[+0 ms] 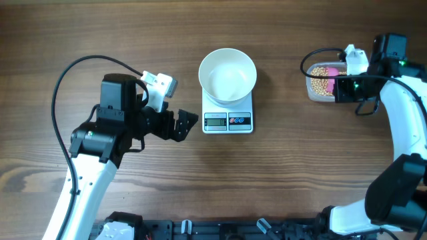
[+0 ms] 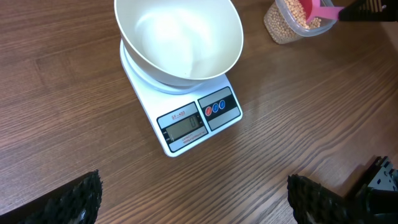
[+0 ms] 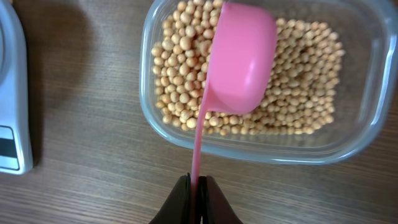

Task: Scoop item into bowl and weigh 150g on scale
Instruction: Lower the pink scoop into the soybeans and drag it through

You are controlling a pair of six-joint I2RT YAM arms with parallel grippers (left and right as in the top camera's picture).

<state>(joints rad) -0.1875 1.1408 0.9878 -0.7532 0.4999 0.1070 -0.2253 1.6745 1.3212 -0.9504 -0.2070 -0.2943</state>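
Gripping the thin handle of a pink scoop (image 3: 242, 62), our right claw (image 3: 198, 186) is clenched hard, its two fingers pressed together on the stem. Straight ahead of that claw the scoop's cup hangs over the beans (image 3: 298, 93), which fill the bottom of a clear tub (image 3: 148, 106). We cannot tell whether any beans are in the cup. The tub stands on the table (image 2: 62, 93) just in front of the claw. At the left edge of the right wrist view we catch one corner of the scale (image 2: 205, 118), well apart from the tub.

Our left claw (image 2: 194, 186) is released, with its fingers (image 2: 74, 199) spread wide and nothing between them. It hovers above bare wood. Directly ahead of it sits the scale, its display and button panel turned toward the claw. We cannot read the digits on the display. The bowl (image 2: 186, 50) rests upright on the scale's platform, beyond the display as seen from the claw, and its inside shows plain white. Farther ahead and off to the right of the left claw, we see the tub, the scoop and the right claw.
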